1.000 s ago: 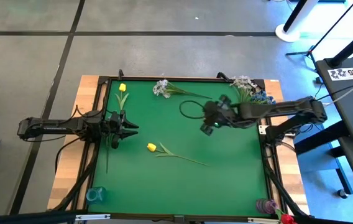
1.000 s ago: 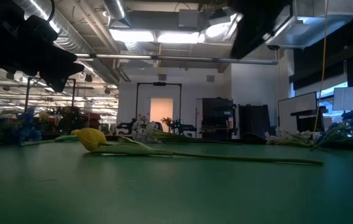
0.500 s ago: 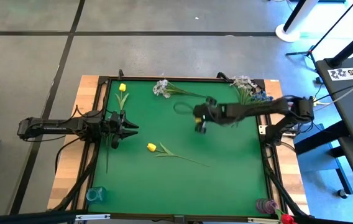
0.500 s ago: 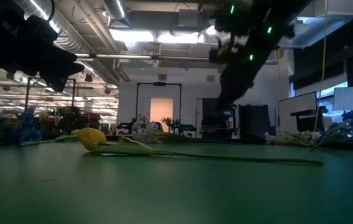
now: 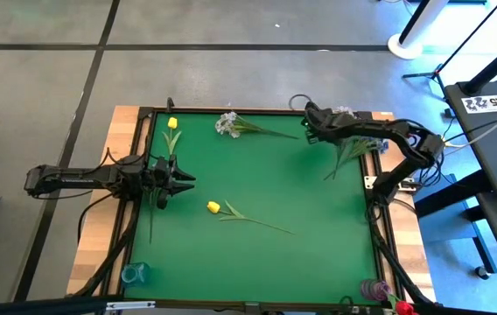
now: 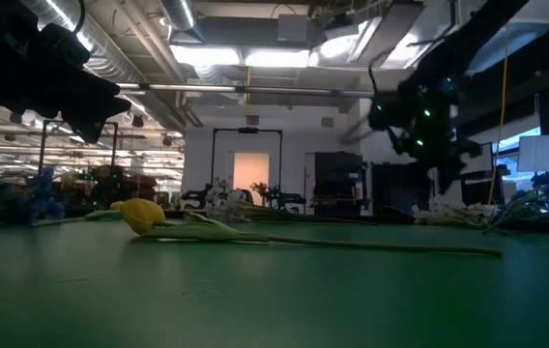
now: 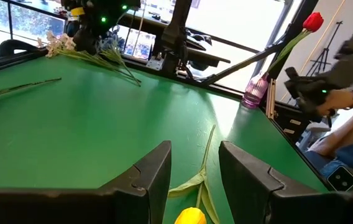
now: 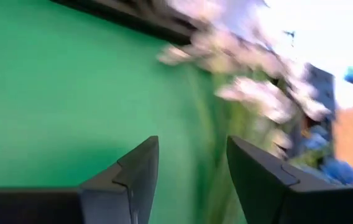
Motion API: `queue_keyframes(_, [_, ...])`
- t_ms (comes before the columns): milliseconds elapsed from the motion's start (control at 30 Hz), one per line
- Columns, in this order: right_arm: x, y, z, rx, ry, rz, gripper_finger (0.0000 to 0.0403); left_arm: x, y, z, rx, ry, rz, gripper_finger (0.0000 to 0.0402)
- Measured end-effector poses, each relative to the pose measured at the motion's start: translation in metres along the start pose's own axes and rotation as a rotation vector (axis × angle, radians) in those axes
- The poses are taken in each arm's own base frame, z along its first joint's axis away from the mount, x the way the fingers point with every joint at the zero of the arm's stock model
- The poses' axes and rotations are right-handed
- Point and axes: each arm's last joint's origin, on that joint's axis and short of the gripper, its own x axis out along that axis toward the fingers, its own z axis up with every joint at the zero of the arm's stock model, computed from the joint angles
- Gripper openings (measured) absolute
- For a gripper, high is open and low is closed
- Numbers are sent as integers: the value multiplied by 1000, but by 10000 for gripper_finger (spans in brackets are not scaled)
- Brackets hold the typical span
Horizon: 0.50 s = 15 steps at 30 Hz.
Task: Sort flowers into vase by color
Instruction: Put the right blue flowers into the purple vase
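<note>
A yellow tulip lies on its side mid-mat, with its stem running toward the right. It also shows in the low view and the left wrist view. Another yellow tulip lies at the far left. A pale spray lies at the far middle. White and blue sprays lie in the far right corner. My left gripper is open and empty at the left edge, pointing at the middle tulip. My right gripper is open and empty, just left of the corner sprays.
A pink vase holding a red tulip stands at the near right corner. A bluish glass vase stands at the near left corner. A raised dark frame rims the mat. A person's hand shows beyond the right edge.
My right gripper has swung from the middle of the mat toward the far edge and the right, turning as it went. It now hovers beside the white and blue sprays. The flowers have not moved.
</note>
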Motion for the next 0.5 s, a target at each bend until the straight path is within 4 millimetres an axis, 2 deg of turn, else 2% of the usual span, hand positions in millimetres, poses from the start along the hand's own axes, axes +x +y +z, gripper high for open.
queue_keyframes(133, [19,-20,-4,35,106,-40,191,0,0,0,0,0,0,132])
queue_keyframes(267, [34,-34,-18,38,220,-58,191,0,0,0,0,0,0,132])
queue_keyframes(367, [40,-38,-30,3,251,-80,191,0,0,0,0,0,0,132])
queue_keyframes(500, [39,-35,-33,34,251,-68,191,0,0,0,0,0,0,132])
